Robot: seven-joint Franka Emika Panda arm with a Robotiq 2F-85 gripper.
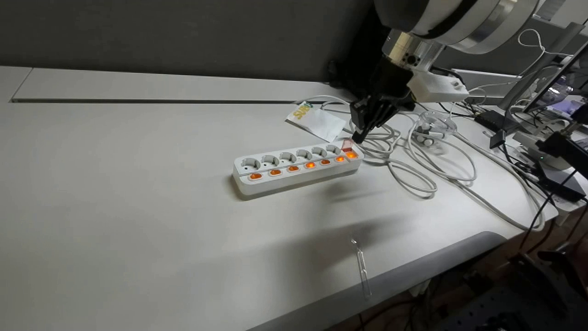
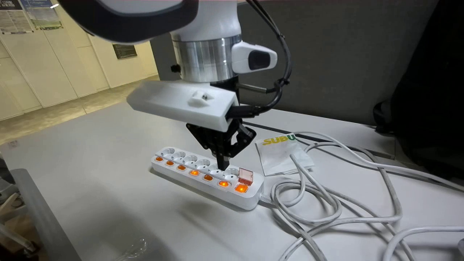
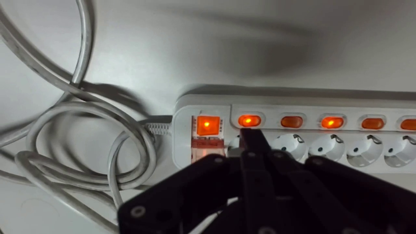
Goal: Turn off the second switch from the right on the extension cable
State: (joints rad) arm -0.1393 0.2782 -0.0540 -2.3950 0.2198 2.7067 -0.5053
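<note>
Hovering w/ tips pinched together, the pincer (image 2: 223, 167) is nr the lit 2nd-from-end switch (image 2: 223, 183) of the ext cable (image 2: 203, 185); red flap (image 2: 246, 176), coiled cables (image 2: 315, 220) & printed paper (image 2: 282, 156) crowd that end.

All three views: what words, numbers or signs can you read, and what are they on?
"SUBU", on the white paper; the last letter may be incomplete.
Marks beside the square switch on the power strip: too small.
Posters and dark panel on the far wall: too blurred.
Pinkish patch on the table: too blurred.

Dim light, soft shadows across the table (image 1: 115, 220), orange glow from 3 switches (image 3: 249, 120)
</note>
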